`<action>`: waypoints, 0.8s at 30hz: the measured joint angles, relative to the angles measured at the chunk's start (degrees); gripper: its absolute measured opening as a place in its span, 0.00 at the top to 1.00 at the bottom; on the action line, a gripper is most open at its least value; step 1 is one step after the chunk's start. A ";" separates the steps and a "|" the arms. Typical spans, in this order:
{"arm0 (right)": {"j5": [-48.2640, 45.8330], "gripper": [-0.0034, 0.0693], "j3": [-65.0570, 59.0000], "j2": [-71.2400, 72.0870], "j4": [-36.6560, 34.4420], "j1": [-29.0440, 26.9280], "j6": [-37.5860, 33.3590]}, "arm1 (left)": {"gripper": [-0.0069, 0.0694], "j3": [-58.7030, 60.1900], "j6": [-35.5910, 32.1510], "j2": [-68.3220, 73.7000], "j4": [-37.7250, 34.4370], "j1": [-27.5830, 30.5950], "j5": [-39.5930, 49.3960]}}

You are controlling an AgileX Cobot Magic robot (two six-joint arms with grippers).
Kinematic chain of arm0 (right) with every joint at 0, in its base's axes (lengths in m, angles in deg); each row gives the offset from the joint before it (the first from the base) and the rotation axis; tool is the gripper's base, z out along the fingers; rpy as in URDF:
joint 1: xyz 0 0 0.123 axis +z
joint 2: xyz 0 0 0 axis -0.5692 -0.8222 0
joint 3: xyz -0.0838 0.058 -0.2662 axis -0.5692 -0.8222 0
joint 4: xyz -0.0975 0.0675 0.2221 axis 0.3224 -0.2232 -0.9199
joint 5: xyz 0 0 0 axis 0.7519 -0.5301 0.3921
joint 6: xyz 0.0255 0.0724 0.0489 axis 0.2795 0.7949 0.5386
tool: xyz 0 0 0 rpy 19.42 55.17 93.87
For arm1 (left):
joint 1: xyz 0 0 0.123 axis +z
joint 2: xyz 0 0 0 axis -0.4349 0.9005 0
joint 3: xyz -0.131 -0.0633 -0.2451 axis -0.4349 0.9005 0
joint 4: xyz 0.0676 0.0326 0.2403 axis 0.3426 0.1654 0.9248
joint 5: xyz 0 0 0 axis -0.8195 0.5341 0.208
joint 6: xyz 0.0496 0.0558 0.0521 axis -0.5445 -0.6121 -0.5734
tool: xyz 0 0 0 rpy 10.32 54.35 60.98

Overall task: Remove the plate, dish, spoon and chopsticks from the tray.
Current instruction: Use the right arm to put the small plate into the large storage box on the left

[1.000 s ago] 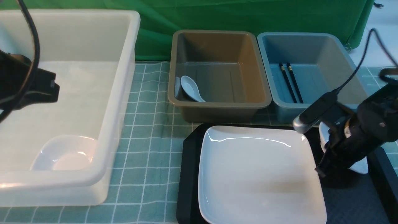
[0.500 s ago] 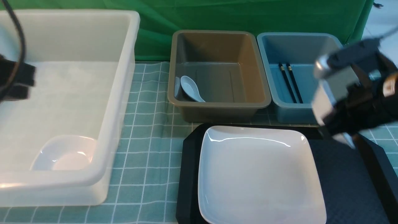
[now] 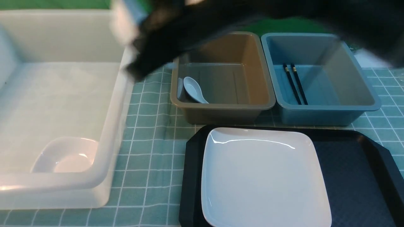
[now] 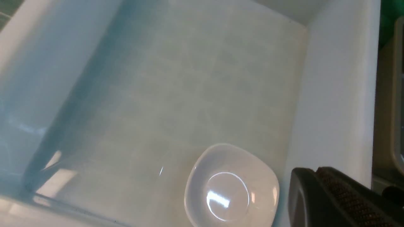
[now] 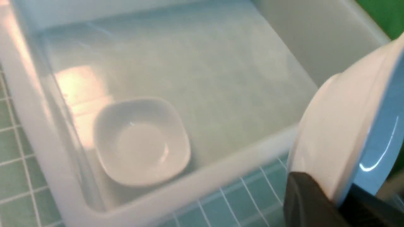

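The large white plate [image 3: 263, 176] lies on the left part of the black tray [image 3: 356, 176]. My right gripper [image 5: 333, 201] is shut on the rim of a small white dish [image 5: 347, 132], held tilted by the right wall of the white tub [image 3: 121, 104]. In the front view the right arm [image 3: 195, 25] is a dark blur reaching across to that tub. The spoon [image 3: 194, 90] lies in the brown tub [image 3: 221, 105]. Both chopsticks [image 3: 295, 83] lie in the blue tub [image 3: 328, 108]. My left gripper [image 4: 311, 171] is shut and empty above the white tub, out of the front view.
Another small white dish [image 3: 64, 156] [image 4: 232, 186] [image 5: 142, 142] rests at the near end of the white tub's floor. Brown and blue tubs stand side by side just behind the tray. A green checked cloth [image 3: 151, 151] covers the table, with a green backdrop behind.
My right gripper lifted the small dish off the tray's right side and swung it left across the tubs to the white tub. The left arm drew back out of the front view.
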 joint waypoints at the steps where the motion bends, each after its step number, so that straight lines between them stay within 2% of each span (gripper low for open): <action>1: -0.07 0.87 0.67 -0.59 0.01 0.26 -0.16 | 0.89 0.00 0.00 -0.08 -0.09 0.00 -0.01; 7: -4.09 0.87 16.51 -17.03 -0.42 6.09 -2.02 | 0.89 0.00 -0.54 -0.82 -0.14 0.15 -0.05; 14: -5.36 0.87 18.83 -24.80 -0.47 7.72 -3.02 | 0.89 0.00 0.51 -2.40 1.30 0.15 -0.05; 24: -4.95 0.87 19.30 -28.36 -0.42 8.09 -3.85 | 0.89 0.00 0.71 -2.44 1.13 0.15 0.40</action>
